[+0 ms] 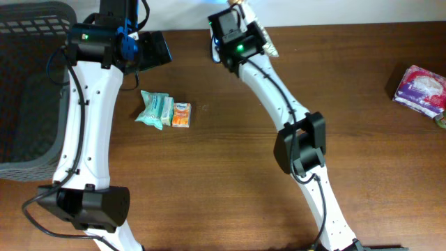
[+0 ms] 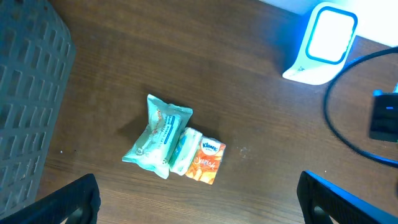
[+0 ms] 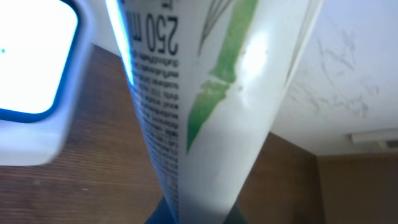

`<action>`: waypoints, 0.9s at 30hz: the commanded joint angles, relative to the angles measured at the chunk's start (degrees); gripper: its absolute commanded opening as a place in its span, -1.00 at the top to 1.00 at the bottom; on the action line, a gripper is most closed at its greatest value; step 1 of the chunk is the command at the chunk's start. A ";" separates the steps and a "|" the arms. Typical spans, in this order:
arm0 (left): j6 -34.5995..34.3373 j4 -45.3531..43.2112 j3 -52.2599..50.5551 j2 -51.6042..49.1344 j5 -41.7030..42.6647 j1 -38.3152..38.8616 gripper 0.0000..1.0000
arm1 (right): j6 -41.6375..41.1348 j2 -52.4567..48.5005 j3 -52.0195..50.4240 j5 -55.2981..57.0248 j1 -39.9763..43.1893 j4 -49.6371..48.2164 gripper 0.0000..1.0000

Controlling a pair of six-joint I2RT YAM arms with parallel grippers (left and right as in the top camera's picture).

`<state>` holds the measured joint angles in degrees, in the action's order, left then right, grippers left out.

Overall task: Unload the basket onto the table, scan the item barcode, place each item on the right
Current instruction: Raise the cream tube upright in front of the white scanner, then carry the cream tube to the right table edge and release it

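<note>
Right claw (image 3: 193, 216) grips a white tube (image 3: 211, 93), scanner (image 3: 31, 81) just left; open left claw (image 2: 199, 202) hovers above tissue packets (image 2: 168, 140).

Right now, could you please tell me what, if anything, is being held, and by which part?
The right gripper holds a white tube by its narrow end; the left gripper holds nothing.

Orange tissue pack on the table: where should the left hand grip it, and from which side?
I'd come straight down from above and pinch the orange tissue pack across its two short ends. It lies flat, and one long side touches the white-teal pack, leaving no finger room there.
</note>
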<state>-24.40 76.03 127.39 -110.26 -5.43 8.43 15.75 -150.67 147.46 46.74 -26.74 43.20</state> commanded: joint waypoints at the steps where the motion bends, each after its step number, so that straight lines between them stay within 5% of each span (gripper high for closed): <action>1: 0.92 -0.07 0.15 -0.02 -0.61 -0.35 -0.98 | 3.06 -0.72 0.24 3.91 -2.12 -3.30 0.92; 13: 0.92 -0.07 0.15 -0.02 -0.61 -0.35 -0.98 | 13.33 -2.40 -11.06 8.72 -2.97 -20.59 0.92; 27: 0.92 -0.07 0.15 -0.02 -0.61 -0.35 -0.98 | 14.05 1.77 -12.15 14.03 -1.20 -24.30 0.92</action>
<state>-24.40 76.05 127.39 -110.26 -5.43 8.43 31.66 -153.84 134.96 57.06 -29.21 19.66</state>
